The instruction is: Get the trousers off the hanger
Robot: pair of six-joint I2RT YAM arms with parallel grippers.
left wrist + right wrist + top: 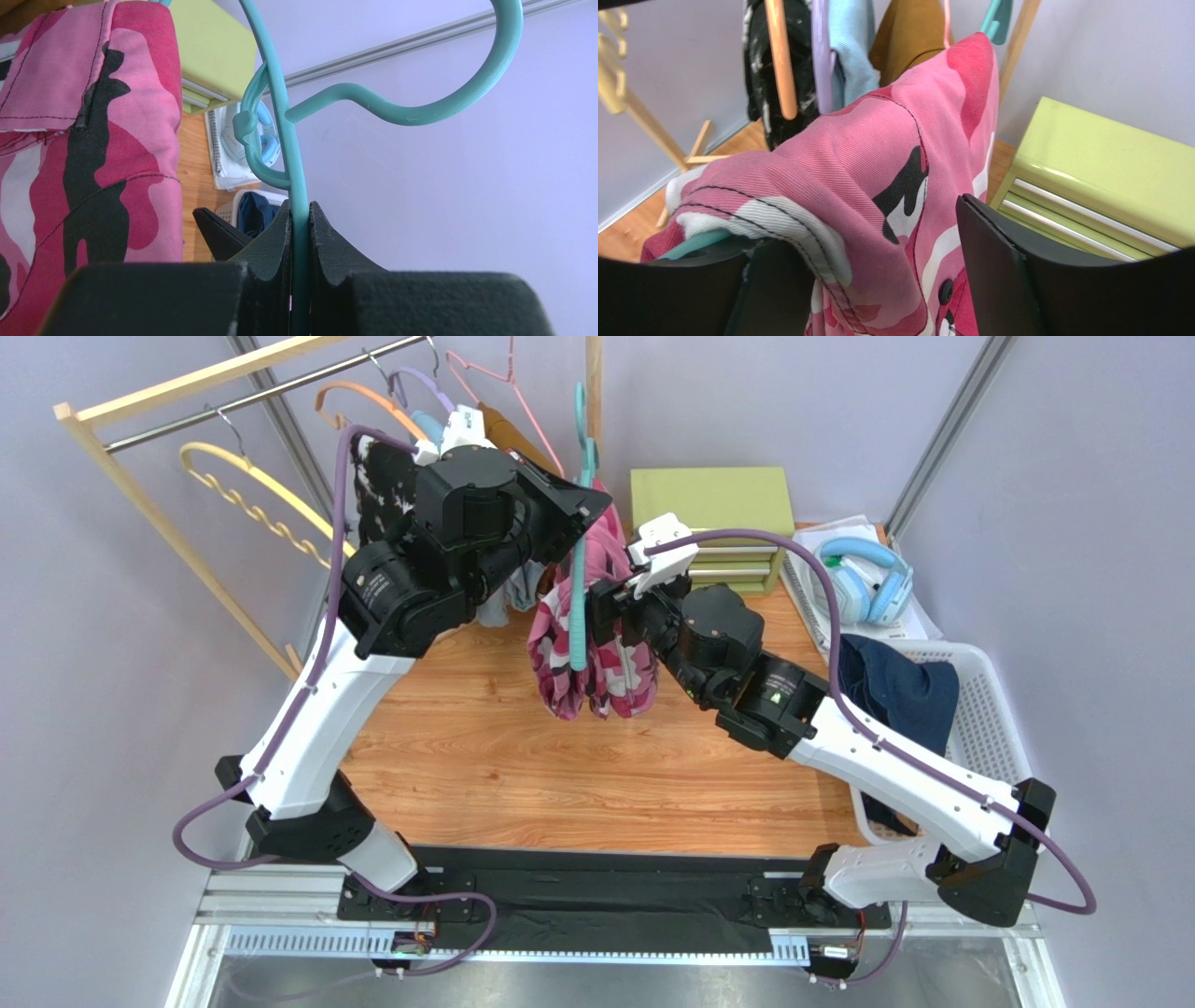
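Observation:
The pink camouflage trousers (pixel 596 665) hang folded over a teal hanger (pixel 577 616) held above the wooden table. My left gripper (pixel 586 507) is shut on the hanger's shoulder arm, to one side of its hook, with the trousers (pixel 105 140) to its left. My right gripper (pixel 617 609) is open around the trousers (pixel 878 175) from the right side. Its left finger lies against the fabric and its right finger (pixel 997 259) stands a little apart from it. A dark navy pair of trousers (pixel 905 686) lies in the white basket (pixel 982 700).
A wooden rack (pixel 140 420) at the back left carries several hangers, a black garment with white splotches (pixel 379 490) and a brown garment (pixel 910 31). A green box (pixel 709 497) and blue headphones (pixel 867 577) sit at the back right.

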